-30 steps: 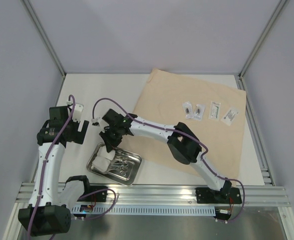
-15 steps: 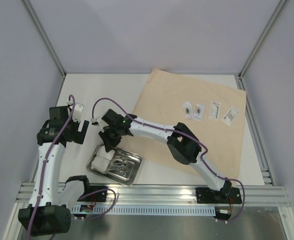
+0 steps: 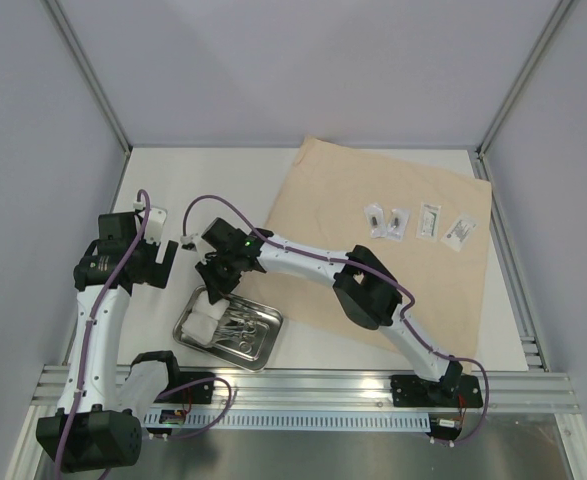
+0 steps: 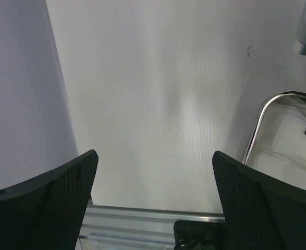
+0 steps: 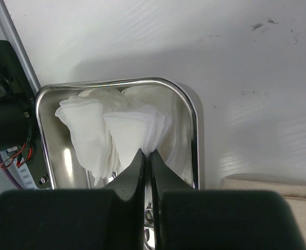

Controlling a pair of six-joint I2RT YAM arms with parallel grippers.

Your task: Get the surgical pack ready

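Tiny nudge from the right arm, that's about it

The right gripper [image 5: 146,153], jaws pinched on a gauze pad [image 5: 137,130] over the steel tray [image 5: 195,130], drifts slightly left, and a green wrist light [image 3: 246,240] now shows.

A flat white table [image 3: 173,180] carries two things directly. A large tan crepe-like wrap sheet [image 3: 333,200] lies flat and turned askew over the table's right half, reaching the back and right edges. A small rectangular shiny steel tray [image 3: 271,343] sits near the front left, close beside the sheet's left edge but apart from it.
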